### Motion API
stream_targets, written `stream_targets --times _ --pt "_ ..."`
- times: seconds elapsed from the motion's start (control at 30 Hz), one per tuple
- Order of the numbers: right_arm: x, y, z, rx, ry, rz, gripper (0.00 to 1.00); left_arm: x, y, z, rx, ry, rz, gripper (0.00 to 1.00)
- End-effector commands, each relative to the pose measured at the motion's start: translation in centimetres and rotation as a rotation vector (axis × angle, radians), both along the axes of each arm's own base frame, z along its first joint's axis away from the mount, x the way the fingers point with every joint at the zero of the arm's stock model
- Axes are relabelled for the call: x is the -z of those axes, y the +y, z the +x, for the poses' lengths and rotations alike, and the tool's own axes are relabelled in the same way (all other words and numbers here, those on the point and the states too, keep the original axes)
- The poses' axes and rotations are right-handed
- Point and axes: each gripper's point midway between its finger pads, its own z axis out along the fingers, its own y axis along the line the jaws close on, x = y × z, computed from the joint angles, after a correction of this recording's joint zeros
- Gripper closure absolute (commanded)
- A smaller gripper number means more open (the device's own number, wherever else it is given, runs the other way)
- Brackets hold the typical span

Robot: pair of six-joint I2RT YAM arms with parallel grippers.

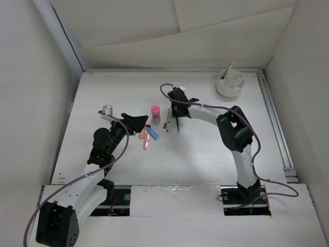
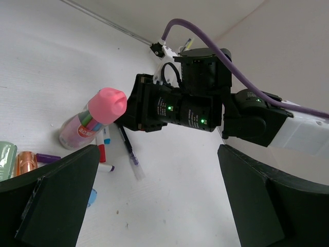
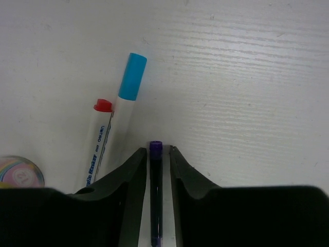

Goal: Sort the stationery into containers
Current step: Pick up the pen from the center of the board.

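A dark purple pen (image 3: 156, 195) lies on the white table, also seen from above (image 1: 177, 122). My right gripper (image 3: 158, 149) points down with its jaws narrowly around the pen's end; the left finger touches it and a thin gap shows on the right. A red-capped pen (image 3: 100, 139) and a blue-capped pen (image 3: 131, 77) lie just left of it. The pink capped bottle (image 1: 156, 112) stands beside them. Pink and blue highlighters (image 1: 147, 139) lie near my left gripper (image 1: 138, 122), which is wide open and empty. The round white divided cup (image 1: 230, 83) stands at the far right with one pen in it.
White walls enclose the table on three sides. A metal rail (image 1: 275, 128) runs along the right edge. In the left wrist view, the green and orange highlighters (image 2: 15, 162) lie at the left edge, and the right arm's black wrist (image 2: 175, 105) looms over the bottle (image 2: 97, 116).
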Motion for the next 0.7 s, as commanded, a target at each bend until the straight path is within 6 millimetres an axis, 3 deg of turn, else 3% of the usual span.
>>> stream_targets --times 0.0,0.17,0.27,0.3,0.4,0.67 --pt "0.3 -1.3 0.4 0.011 0.014 -0.051 0.68 -2.6 -0.2 -0.1 0.012 -0.081 -0.009 0.00" --pt "0.7 -1.8 0.5 0.013 0.021 -0.062 0.76 -2.6 -0.2 -0.1 0.012 -0.081 -0.009 0.00" --pt "1.2 -2.3 0.4 0.017 0.037 -0.064 0.91 -2.6 -0.2 -0.1 0.012 -0.081 -0.009 0.00" --pt "0.3 -2.4 0.2 0.017 0.026 -0.056 0.97 -2.6 -0.2 -0.1 0.012 -0.081 -0.009 0.00" --pt "-0.7 -2.9 0.6 0.021 -0.013 -0.002 1.00 -2.6 -0.2 -0.1 0.012 -0.081 -0.009 0.00" --pt "-10.2 -4.6 3.1 0.020 -0.214 0.130 1.00 -2.7 0.0 -0.1 0.003 -0.081 -0.010 0.00"
